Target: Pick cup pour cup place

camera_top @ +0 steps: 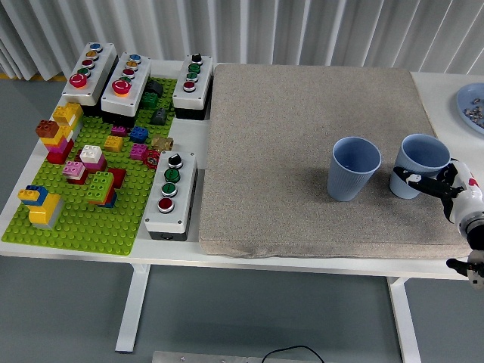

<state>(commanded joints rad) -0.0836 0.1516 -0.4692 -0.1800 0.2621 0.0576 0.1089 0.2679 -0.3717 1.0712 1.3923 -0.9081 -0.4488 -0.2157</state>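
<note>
Two light blue cups stand upright on the grey mat (287, 136). The left cup (354, 168) stands free near the mat's middle right. The right cup (422, 155) rests near the mat's right edge. My right hand (442, 186) comes in from the right edge, and its black-and-white fingers (414, 179) curl around the lower front of that cup. I see nothing in either cup. The left arm does not show.
A blue plate (473, 106) with small bits lies at the far right edge. A green brick baseplate (83, 219) with coloured bricks fills the left. Button boxes stand at the back left (125, 83) and beside the mat (170, 193).
</note>
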